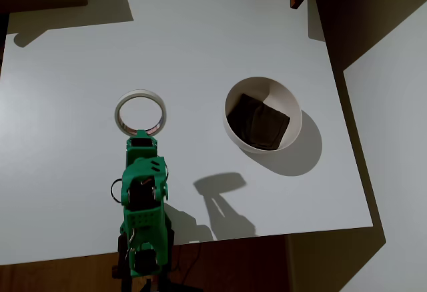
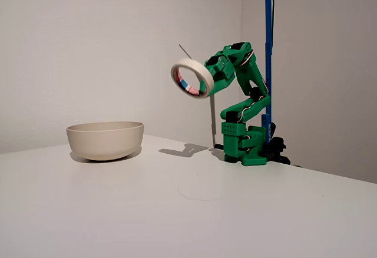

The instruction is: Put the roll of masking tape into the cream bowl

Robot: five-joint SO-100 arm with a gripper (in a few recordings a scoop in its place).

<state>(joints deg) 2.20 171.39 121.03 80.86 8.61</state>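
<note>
Tape roll held in the air by the green arm

Masking tape, a small cream-white roll [image 2: 192,77], is gripped by the tool [image 2: 207,79] of the green arm [image 2: 244,108] and is kept well above the white desk [image 2: 177,211], as is seen in the fixed view. The ring is tilted, so that its wide hole is turned toward the camera and reddish and blue print is visible on the inner core. In the overhead view the roll [image 1: 140,113] is seen as an open ring just in front of the tool [image 1: 141,135], which is closed on the near edge of the ring.

The cream bowl [image 2: 105,140] is placed on the desk, well apart from the roll, at the left in the fixed view. In the overhead view the bowl [image 1: 230,129] is at the right of the roll, and a dark square patch [image 1: 258,121] is seen at its bottom. The shadow of the arm [image 1: 223,202] is cast on the desk between the arm and the bowl.
</note>
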